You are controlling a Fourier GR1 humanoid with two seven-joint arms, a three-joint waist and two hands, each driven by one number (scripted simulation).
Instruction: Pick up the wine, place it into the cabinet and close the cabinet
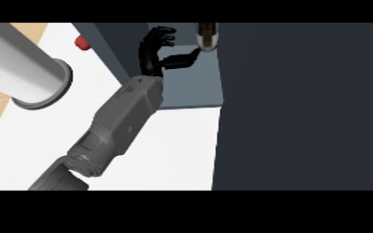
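Note:
The wine bottle (207, 35) stands inside the open cabinet, on its blue-grey floor (191, 86) near the back, and shows as a dark brownish shape with a pale end. My left hand (154, 54) is just left of it inside the cabinet. The fingers are loosely bent, their tips toward the bottle. The thumb (182, 59) stretches right, its tip close beside the bottle's lower end without curling round it. The cabinet's dark door (291, 103) fills the right side of the view. My right hand does not show.
A large pale grey cylinder (29, 74) with a rimmed end stands on the white counter (182, 148) at the left. A small red object (82, 43) sits beside the cabinet's left wall (109, 44). My grey forearm (120, 123) crosses the counter diagonally.

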